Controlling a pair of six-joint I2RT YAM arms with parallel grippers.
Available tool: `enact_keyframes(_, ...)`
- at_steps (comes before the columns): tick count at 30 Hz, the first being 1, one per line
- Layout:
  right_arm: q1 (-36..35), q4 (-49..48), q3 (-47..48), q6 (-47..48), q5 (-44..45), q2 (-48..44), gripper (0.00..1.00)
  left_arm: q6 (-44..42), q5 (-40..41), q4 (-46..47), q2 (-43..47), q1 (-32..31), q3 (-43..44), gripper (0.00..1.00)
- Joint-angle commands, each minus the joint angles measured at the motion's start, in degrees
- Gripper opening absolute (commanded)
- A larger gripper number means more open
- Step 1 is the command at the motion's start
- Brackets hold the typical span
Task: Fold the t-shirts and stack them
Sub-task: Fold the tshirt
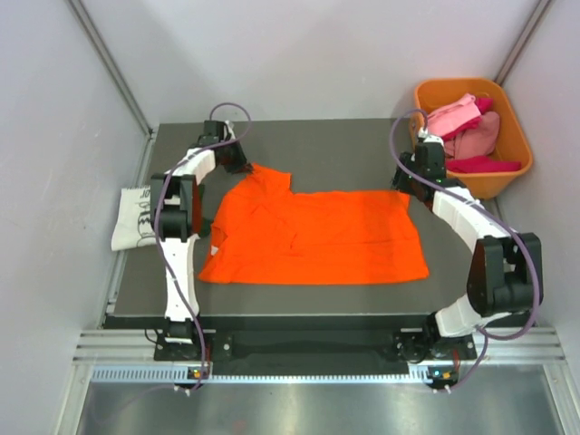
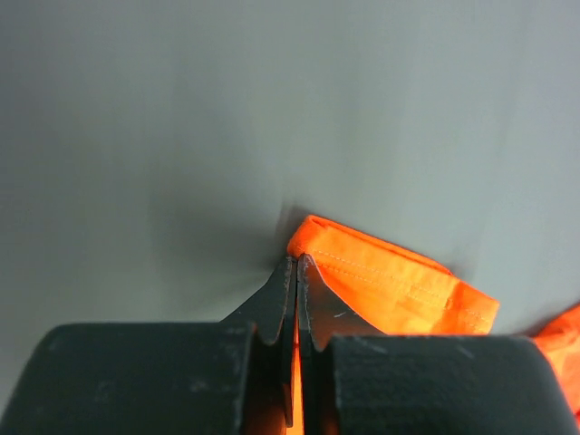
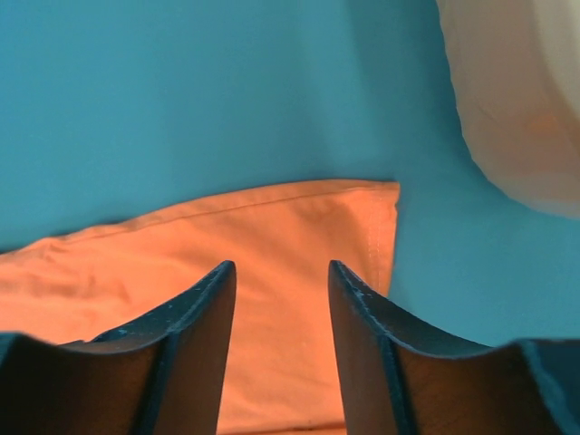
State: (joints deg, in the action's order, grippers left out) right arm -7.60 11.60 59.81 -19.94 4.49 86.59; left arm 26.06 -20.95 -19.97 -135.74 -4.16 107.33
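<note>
In the middle of the top view, a bright orange cloth t-shirt [image 1: 317,237] lies spread flat on the dark grey table [image 1: 344,149], its long side running left to right. At the shirt's upper left corner the left gripper [image 1: 237,163] sits low over a sleeve. Its wrist view shows the jaws pressed together on a folded orange hem. At the upper right corner the right gripper [image 1: 410,186] hangs over the cloth's edge. Its wrist view shows the two fingers apart with nothing between them, the shirt corner below. At the left edge of the frame a white t-shirt with black print [image 1: 134,217] lies folded on the table's left edge. In the upper right a rigid orange plastic bin [image 1: 509,136] holds crumpled pink and magenta t-shirts [image 1: 462,122].
</note>
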Motion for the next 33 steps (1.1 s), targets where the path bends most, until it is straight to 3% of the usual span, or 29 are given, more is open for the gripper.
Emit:
enact_keyframes(1,0.04,1.58,5.3,1.05,1.66,3.76,0.45,0.22,1.0,2.74,3.82,0.91,-0.63,0.0)
enact_keyframes(8,-0.05,4.83,10.76,1.66,5.52,10.44,0.43,0.74,0.3,4.93,5.14,1.97,-2.82,0.0)
enact_keyframes(14,-0.05,5.37,11.29,1.75,8.07,13.34,0.51,0.92,1.44,5.37,5.84,2.58,-3.18,0.0)
enact_keyframes(33,-1.63,7.04,20.78,2.72,7.46,20.98,0.53,2.85,5.57,7.22,4.08,7.41,2.1,0.0)
